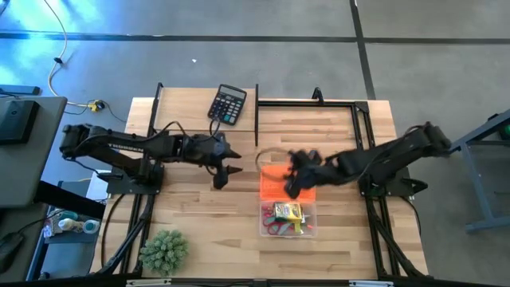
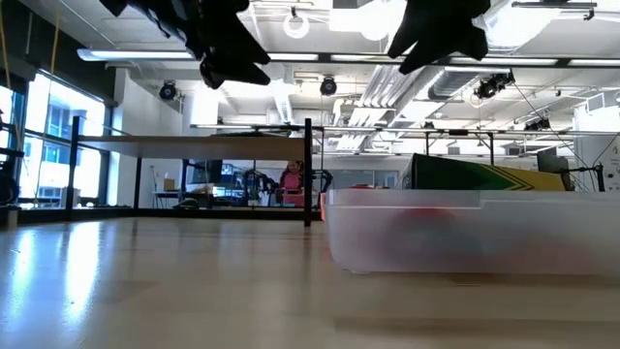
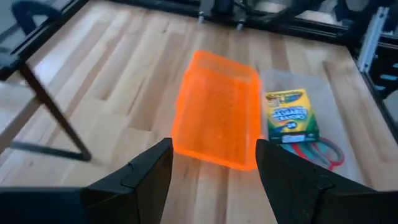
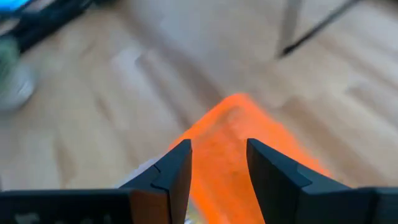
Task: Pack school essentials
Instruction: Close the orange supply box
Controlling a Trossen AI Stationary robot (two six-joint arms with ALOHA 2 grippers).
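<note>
A clear plastic box (image 1: 311,229) stands on the table's near middle (image 2: 465,233). In it lie a yellow-green crayon box (image 3: 289,115) and red-handled scissors (image 3: 320,151). An orange translucent lid (image 1: 271,185) lies on the far side of the box (image 3: 217,115). My left gripper (image 1: 225,174) is open (image 3: 214,168) and hovers to the left of the lid. My right gripper (image 1: 293,185) is open (image 4: 219,165) above the lid's right part (image 4: 230,124). In the low view both grippers are well above the table. The note pad, pens and pencils are out of view.
A black calculator (image 1: 228,104) lies near the far edge. A spiky green plant (image 1: 163,251) stands at the near left corner. A black frame rail (image 1: 256,112) runs along the far part of the table. Bare wood lies left of the lid.
</note>
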